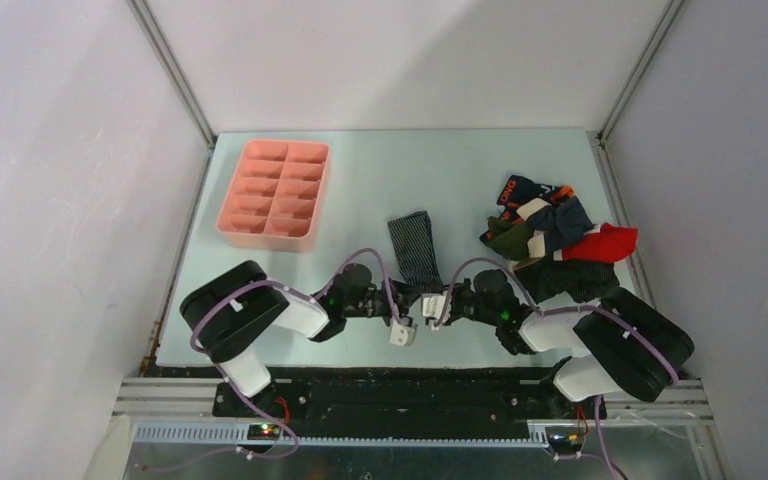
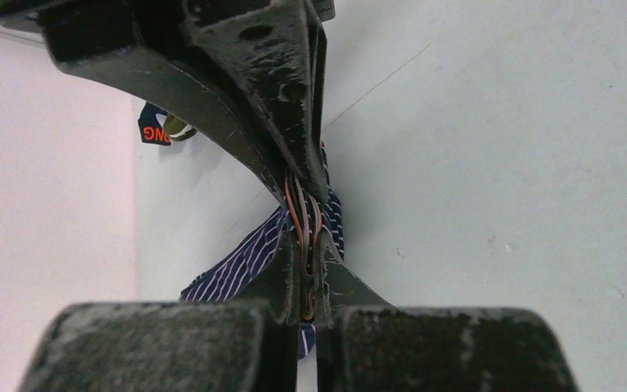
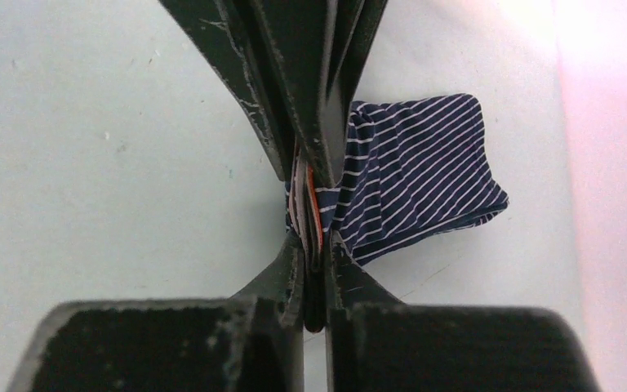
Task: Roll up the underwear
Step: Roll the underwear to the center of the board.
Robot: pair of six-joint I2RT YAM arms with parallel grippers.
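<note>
A piece of dark striped underwear (image 1: 415, 245) with thin white stripes lies folded into a narrow strip near the middle of the tabletop (image 1: 400, 170), running from the far side toward the arms. Both arms reach in to its near end. The left end effector (image 1: 403, 328) comes in from the left and the right end effector (image 1: 434, 305) from the right, and the two sit close beside each other.

In the left wrist view the fingers (image 2: 294, 147) are pressed together on a bunched edge of the striped cloth, where orange and white bands show in the pinch. The rest of the cloth trails out on the tabletop behind them. In the right wrist view the fingers (image 3: 294, 122) are likewise clenched on a gathered edge of the same cloth, and the folded body spreads flat to the right of them.

A loose pile of underwear (image 1: 550, 232) sits at the right side of the tabletop, well apart from the striped piece. It holds navy, olive, red and white, and black pieces, one with orange lettering. A pink tray (image 1: 228, 215) with two columns of compartments stands at the far left of the tabletop
</note>
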